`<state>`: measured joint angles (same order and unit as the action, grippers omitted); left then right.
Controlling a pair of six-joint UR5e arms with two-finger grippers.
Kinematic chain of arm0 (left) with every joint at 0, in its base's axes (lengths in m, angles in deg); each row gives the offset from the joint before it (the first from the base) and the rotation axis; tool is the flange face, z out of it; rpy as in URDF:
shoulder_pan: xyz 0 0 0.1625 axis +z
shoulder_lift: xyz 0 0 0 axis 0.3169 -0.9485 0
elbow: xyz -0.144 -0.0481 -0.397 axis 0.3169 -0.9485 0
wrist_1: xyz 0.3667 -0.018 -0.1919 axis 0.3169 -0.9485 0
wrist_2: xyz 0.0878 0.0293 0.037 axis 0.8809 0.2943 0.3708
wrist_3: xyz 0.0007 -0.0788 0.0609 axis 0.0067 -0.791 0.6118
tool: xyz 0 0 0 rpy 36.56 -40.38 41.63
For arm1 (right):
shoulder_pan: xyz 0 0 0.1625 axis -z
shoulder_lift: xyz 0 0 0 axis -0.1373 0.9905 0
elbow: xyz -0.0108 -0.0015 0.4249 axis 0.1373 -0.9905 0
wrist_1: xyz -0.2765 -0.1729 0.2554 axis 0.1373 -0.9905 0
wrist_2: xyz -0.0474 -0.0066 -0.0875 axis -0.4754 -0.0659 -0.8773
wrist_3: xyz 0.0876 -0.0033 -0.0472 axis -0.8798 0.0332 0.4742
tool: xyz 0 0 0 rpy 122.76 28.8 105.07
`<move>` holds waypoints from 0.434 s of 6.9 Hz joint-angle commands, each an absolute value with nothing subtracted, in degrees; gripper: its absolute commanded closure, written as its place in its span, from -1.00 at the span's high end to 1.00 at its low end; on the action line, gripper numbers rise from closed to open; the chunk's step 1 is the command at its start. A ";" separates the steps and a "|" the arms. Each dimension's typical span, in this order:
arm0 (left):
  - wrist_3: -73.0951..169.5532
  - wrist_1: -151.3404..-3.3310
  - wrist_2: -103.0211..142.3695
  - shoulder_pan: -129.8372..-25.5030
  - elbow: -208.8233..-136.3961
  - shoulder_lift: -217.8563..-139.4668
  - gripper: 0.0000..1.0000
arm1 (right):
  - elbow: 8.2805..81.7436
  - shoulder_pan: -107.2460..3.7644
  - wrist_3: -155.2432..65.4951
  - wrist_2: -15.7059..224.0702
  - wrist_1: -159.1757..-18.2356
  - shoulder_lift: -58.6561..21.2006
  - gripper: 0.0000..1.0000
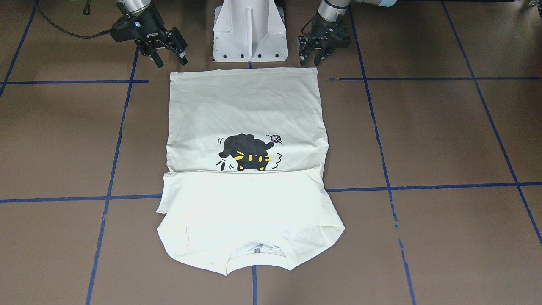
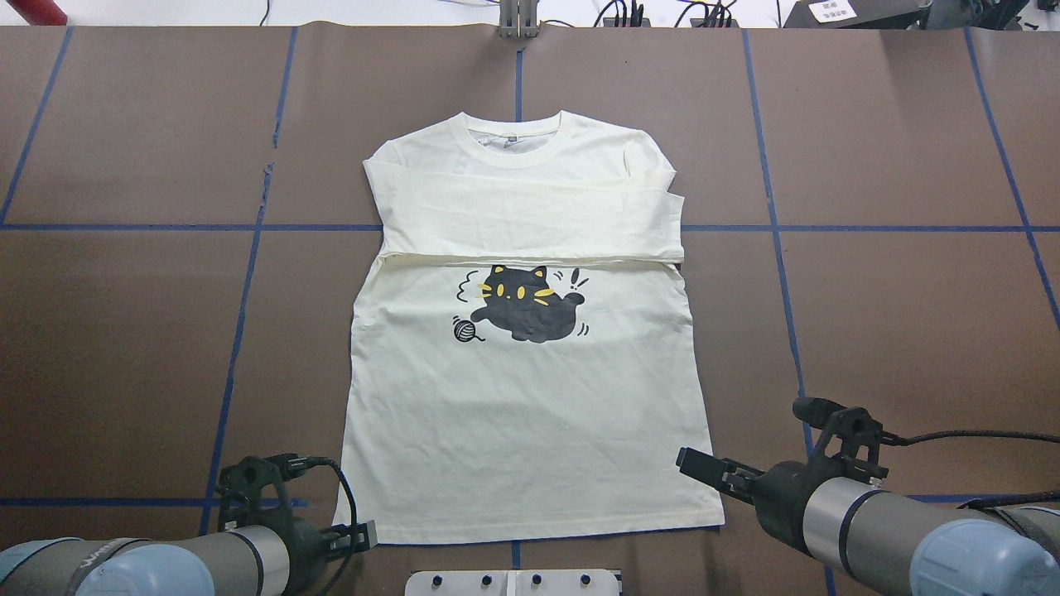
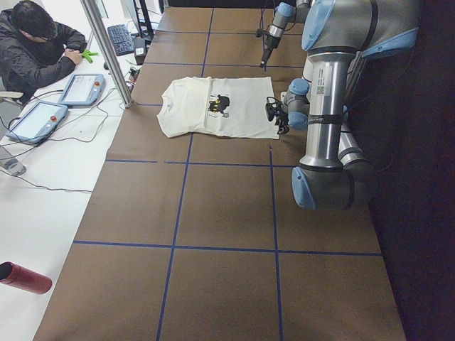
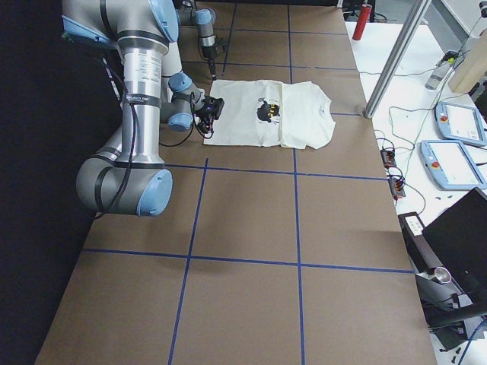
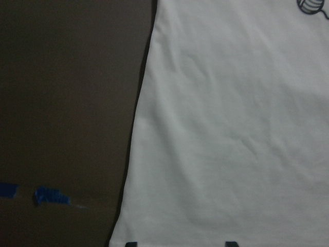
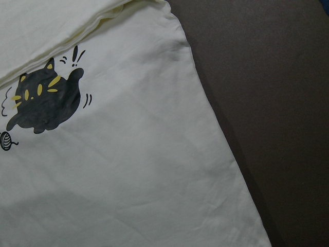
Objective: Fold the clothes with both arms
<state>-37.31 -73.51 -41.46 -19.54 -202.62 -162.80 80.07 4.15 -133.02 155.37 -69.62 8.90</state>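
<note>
Sleeves folded across its chest, a cream cat-print T-shirt (image 2: 530, 414) lies flat mid-frame on the brown counter (image 2: 869, 314), while the black left tool (image 1: 314, 60) and right tool (image 1: 171, 62) hover released beside its hem corners, which likely need pinching next.

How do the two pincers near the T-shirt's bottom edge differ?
The left pincer sits about square to the T-shirt hem; the right pincer is turned at a slant. The left pincer's own camera sees the cloth much closer than the right pincer's, so it is probably lower. Both are open and empty, one at each hem corner.
</note>
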 commanded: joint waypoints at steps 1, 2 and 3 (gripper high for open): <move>-37.59 -73.29 -41.41 -19.18 -202.40 -162.49 0.11 | 80.07 4.29 -133.05 154.99 -69.53 9.02 0.96; -37.50 -73.29 -41.41 -19.18 -202.31 -162.58 0.11 | 80.07 4.29 -133.05 154.47 -69.53 9.02 0.97; -37.41 -73.29 -41.41 -19.18 -202.49 -162.58 0.11 | 80.07 4.29 -133.05 154.37 -69.53 9.02 0.97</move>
